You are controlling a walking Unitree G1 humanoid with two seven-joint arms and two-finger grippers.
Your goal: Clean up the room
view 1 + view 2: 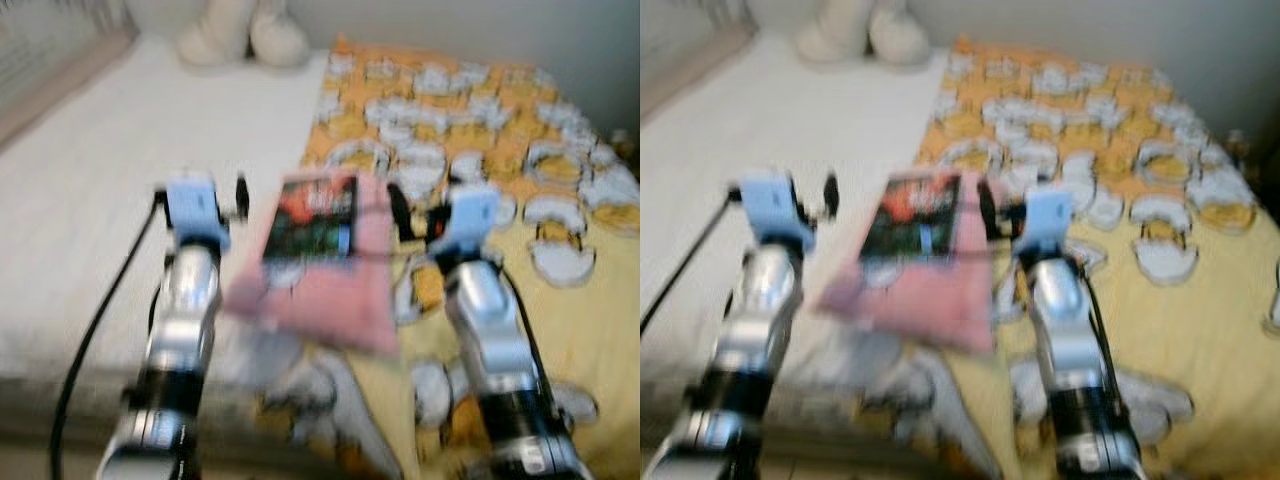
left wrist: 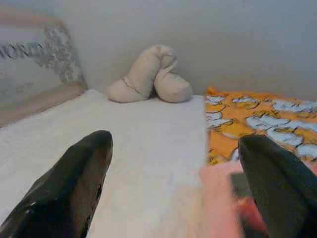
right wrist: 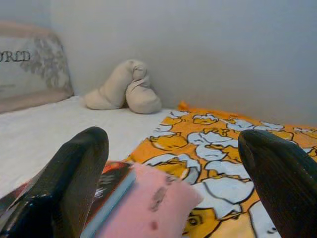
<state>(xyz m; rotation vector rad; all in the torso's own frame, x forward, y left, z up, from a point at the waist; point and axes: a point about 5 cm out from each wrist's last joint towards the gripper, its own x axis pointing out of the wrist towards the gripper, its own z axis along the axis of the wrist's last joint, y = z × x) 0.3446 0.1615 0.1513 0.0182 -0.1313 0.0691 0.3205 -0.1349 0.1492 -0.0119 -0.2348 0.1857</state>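
Note:
A pink cushion [image 1: 330,295] lies on the bed, across the seam between the white sheet [image 1: 150,150] and the yellow duck-print blanket [image 1: 480,110]. A book with a dark red-and-green cover [image 1: 312,218] rests on top of it. Both arms reach forward on either side of it. My left gripper [image 2: 173,144] is open just left of the book, over the white sheet. My right gripper [image 3: 173,136] is open just right of it, with the book's corner [image 3: 111,186] and the pink cushion [image 3: 148,208] below its fingers. Neither holds anything. The eye views are blurred.
A cream knotted plush cushion [image 1: 245,35] sits at the head of the bed against the grey wall. A printed pillow [image 2: 34,74] leans at the far left. The bed's near edge [image 1: 100,385] runs under my arms.

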